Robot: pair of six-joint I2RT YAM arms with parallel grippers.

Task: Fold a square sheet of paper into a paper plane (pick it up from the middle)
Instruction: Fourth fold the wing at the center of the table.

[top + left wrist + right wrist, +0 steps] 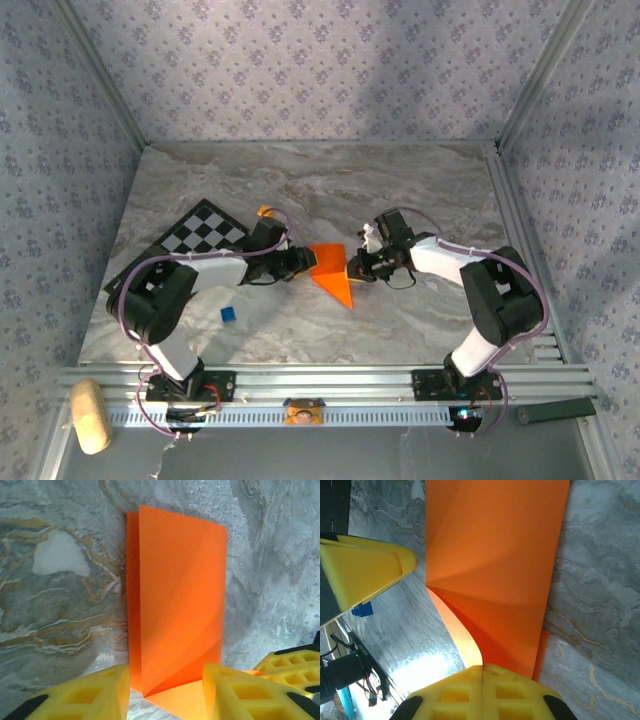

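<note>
At the middle of the counter [420, 200], between the two arms, we find the square sheet of paper [333, 272], already creased into a pointed shape with one flap standing up off the marble. The right end effector [352, 268] is clenched on one edge of the sheet. In the right wrist view its yellow pads [455, 695] meet with the orange paper pinched between them. The left end effector [298, 262] is released. In the left wrist view its fingers [100, 695] stand apart on either side of the raised flap, and we cannot tell whether either one touches it.

We judge the step in hand to be folding that flap down. To do it well:

- We use the right pinch as a firm anchor.
- We close the left fingers low on the flap, near the crease.
- We lay the flap over with its edges aligned.
- We press along the crease without dragging the sheet.
</note>
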